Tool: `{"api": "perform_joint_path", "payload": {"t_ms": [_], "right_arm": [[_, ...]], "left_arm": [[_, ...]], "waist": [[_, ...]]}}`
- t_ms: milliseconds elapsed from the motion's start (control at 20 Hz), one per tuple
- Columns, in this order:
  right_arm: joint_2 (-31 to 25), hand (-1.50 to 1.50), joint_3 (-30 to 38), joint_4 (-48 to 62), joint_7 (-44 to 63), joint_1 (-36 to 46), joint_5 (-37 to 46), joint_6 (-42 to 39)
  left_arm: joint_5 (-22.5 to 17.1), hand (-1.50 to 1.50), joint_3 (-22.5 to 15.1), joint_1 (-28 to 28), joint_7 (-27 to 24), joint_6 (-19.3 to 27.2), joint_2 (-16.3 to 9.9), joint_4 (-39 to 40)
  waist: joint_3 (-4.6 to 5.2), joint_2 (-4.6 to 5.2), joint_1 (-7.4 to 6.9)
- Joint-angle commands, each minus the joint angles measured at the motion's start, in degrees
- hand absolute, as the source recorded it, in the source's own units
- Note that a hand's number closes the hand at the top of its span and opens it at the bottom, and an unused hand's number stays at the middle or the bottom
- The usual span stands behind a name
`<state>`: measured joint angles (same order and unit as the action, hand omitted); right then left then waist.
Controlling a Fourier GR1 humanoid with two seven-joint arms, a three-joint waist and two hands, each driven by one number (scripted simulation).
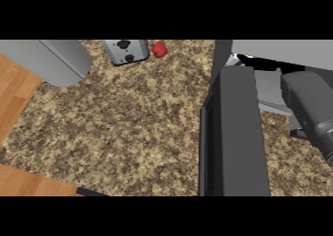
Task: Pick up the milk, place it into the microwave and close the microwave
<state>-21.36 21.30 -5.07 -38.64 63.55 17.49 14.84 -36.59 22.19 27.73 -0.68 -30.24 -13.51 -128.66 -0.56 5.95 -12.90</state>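
Right forearm: reaches past the open microwave door into the microwave; hand hidden inside, fingers' state cannot tell. Milk: only a blue-white sliver beyond the door's top edge, ahead of the arm, probably the carton. Left hand: not shown. Door stands edge-on, left of the arm

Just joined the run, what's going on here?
The microwave door stands open, edge toward the camera, over the speckled counter. The right forearm reaches in past the door toward the microwave; its hand is hidden from view, and only a sliver of what is probably the milk shows past the door's top edge. A toaster and a small red item sit at the counter's far edge. The left hand isn't visible.
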Motion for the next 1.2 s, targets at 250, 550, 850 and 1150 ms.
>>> {"api": "perform_joint_path", "payload": {"t_ms": [250,550,850,1150], "right_arm": [[5.2,-1.50,-2.6,1.6,6.9,4.9,2.8,4.3],[9.1,-1.50,-2.4,0.5,7.8,7.7,2.9,7.3],[9.3,-1.50,-0.9,-0.6,5.9,7.3,2.1,8.8],[9.4,-1.50,1.2,-1.3,5.0,6.3,0.8,11.4]], "left_arm": [[1.1,-1.50,-0.8,-1.8,0.5,-0.1,-0.4,2.2],[2.2,-1.50,-1.1,-2.9,1.1,-0.5,-1.3,3.5],[2.8,-1.50,-2.4,-2.7,1.1,-1.1,-0.6,4.6],[3.7,-1.50,-4.4,-2.1,1.4,-1.4,0.9,4.2]], "waist": [[0.35,-0.59,-0.25],[0.33,-1.16,0.78],[0.30,-1.53,2.16],[0.32,-2.47,4.17]]}}
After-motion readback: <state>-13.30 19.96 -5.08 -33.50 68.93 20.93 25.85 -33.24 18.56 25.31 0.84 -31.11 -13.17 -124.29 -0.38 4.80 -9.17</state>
